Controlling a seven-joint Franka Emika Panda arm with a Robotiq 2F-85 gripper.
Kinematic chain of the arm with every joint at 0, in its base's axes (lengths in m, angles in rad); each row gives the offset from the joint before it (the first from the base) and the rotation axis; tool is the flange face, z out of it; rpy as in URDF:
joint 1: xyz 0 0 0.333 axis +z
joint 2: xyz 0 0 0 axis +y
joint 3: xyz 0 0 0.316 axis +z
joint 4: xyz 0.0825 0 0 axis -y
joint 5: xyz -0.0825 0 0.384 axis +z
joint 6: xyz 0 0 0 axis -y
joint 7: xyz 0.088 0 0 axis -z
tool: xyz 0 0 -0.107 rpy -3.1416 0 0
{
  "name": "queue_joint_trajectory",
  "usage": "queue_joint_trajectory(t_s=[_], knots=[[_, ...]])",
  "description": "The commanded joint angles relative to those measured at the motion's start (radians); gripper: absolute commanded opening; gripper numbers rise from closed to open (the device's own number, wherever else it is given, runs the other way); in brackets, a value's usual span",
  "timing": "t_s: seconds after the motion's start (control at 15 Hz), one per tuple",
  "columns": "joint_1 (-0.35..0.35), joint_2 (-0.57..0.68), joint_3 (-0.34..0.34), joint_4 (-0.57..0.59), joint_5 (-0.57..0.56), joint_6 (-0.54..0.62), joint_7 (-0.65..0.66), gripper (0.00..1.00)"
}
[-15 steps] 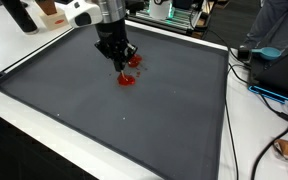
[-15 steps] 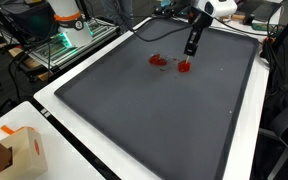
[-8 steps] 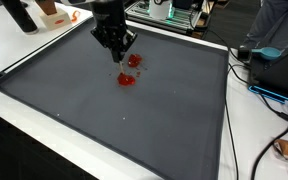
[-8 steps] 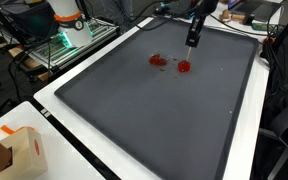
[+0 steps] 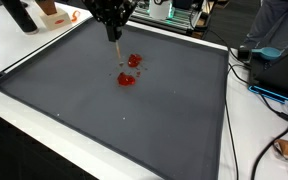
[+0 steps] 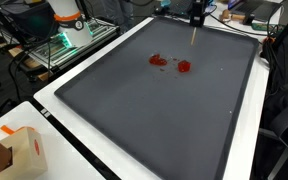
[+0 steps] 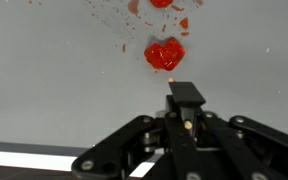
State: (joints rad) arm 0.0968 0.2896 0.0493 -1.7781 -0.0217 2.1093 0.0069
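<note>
Two wet red blobs (image 5: 131, 61) (image 5: 126, 80) lie on the dark grey mat (image 5: 134, 130), with small red spatters around them. In both exterior views my gripper (image 5: 115, 20) (image 6: 196, 19) hangs high above the mat's far side, shut on a thin pale stick (image 5: 117, 48) (image 6: 192, 36) that points straight down. The stick's tip ends above and behind the blobs (image 6: 159, 60) (image 6: 184, 67) without touching them. In the wrist view my gripper (image 7: 186, 96) is closed, and a heart-like red blob (image 7: 165, 54) lies just past it, with another blob (image 7: 161, 3) at the top edge.
The mat (image 6: 154, 120) sits on a white table (image 5: 24, 60). Cables (image 5: 259, 95) and a blue device (image 5: 269, 52) lie beside it, near a seated person (image 5: 279, 20). A cardboard box (image 6: 14, 150) stands at a near corner. Equipment racks (image 6: 74, 30) stand behind.
My gripper has lifted away from the red blobs, carrying the stick up. The blobs have stayed where they were.
</note>
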Motion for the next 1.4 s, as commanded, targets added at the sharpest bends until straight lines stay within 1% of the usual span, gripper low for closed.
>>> queue_joint_trajectory(t_s=[0.0,0.33,0.47,0.53,1.33], knots=[[-0.003,-0.048,0.006,-0.013,-0.009,-0.042,0.003,0.03],[-0.001,-0.069,0.011,-0.005,-0.006,-0.079,0.004,0.03],[0.006,-0.069,0.009,0.0,-0.032,-0.102,0.015,0.03],[-0.002,-0.058,0.012,0.003,-0.007,-0.068,0.002,0.13],[0.0,-0.06,0.012,0.003,-0.012,-0.078,0.002,0.13]])
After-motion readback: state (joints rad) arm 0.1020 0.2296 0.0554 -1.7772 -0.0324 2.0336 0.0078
